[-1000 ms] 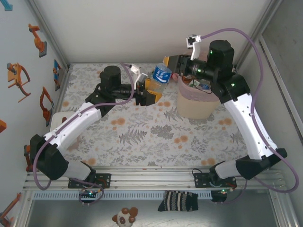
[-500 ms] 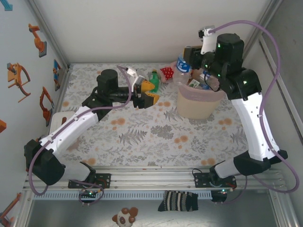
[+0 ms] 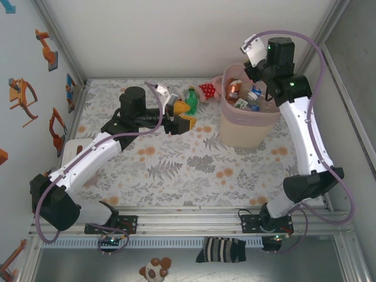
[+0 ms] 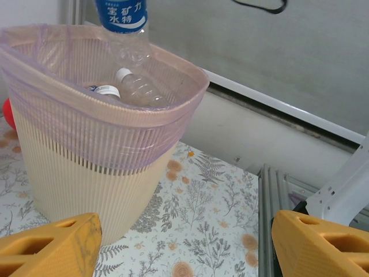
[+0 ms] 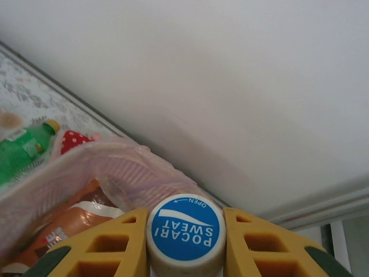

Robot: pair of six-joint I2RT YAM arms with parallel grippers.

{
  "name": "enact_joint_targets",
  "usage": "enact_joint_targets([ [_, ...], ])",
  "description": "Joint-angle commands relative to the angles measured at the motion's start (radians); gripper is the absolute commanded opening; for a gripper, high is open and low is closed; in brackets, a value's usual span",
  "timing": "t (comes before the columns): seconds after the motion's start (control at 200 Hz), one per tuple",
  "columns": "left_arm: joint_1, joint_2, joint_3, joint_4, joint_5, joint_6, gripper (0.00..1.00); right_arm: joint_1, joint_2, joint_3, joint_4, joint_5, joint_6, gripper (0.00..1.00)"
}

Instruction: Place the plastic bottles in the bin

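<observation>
**A:** What is the right arm [image 3: 299,123] doing?

**B:** It is rising steeply from its base and bending at the top, so its wrist is hanging over the bin [image 3: 249,117]. In the wrist view the right gripper [image 5: 185,239] is clamping a Pocari Sweat bottle [image 5: 185,229] just below the cap. One yellow finger [image 5: 115,245] is pressing on each side.

**A:** Where is that bottle sitting relative to the bin?

**B:** The left wrist camera is showing its blue label [image 4: 122,20] hanging above the bin's opening, inside the line of the pink rim [image 4: 173,109]. A clear bottle [image 4: 138,86] with a white cap is lying in the bin below it. A brown bottle [image 3: 234,89] is lying there too.

**A:** And the left arm [image 3: 94,153]?

**B:** It is stretching high above the floral table [image 3: 176,176], with its forearm nearly level and its wrist pointing toward the bin. The left gripper [image 3: 189,116] is hovering with its jaws spread wide and is gripping nothing.

**A:** Is anything waiting on the table?

**B:** A green bottle [image 3: 191,100] is sitting just beyond the left gripper's fingers, near the back wall. A red white-dotted soft item [image 3: 207,90] is lying beside it, between it and the bin.
</observation>
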Motion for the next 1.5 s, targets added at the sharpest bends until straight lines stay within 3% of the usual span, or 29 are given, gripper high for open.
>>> enact_joint_targets([
  [0.0,0.007,-0.009,-0.004,-0.002,0.009,0.005,0.77,-0.054,0.03,0.001,0.103,-0.139,-0.133,0.2],
  [0.08,0.01,0.001,-0.002,0.001,0.012,-0.001,0.77,-0.068,0.057,-0.013,0.101,-0.183,-0.184,0.2],
  [0.581,0.019,0.026,0.008,0.002,0.014,-0.015,0.77,-0.076,0.173,-0.155,0.108,-0.048,-0.42,0.21],
  [0.656,0.02,0.026,0.011,0.001,0.015,-0.017,0.77,-0.076,0.17,-0.185,0.116,-0.051,-0.421,0.27],
  [0.801,0.023,0.025,0.014,-0.011,0.017,-0.015,0.77,-0.076,0.145,-0.187,0.088,-0.081,-0.395,0.5],
  [0.886,0.024,0.02,0.014,-0.015,0.014,-0.014,0.77,-0.076,0.113,-0.176,0.068,-0.113,-0.374,0.57],
  [1.016,0.025,0.013,0.015,-0.017,0.014,-0.014,0.77,-0.076,0.058,-0.163,0.048,-0.173,-0.322,0.62],
  [1.207,0.025,0.001,0.012,-0.017,0.012,-0.015,0.77,-0.077,0.036,-0.148,0.045,-0.231,-0.191,0.59],
  [1.347,0.026,-0.011,0.005,-0.019,0.004,-0.015,0.77,-0.088,0.06,-0.127,0.099,-0.209,0.052,0.51],
  [1.497,0.026,-0.012,0.003,-0.022,-0.004,-0.014,0.77,-0.11,0.136,-0.041,0.115,-0.116,0.344,0.36],
])
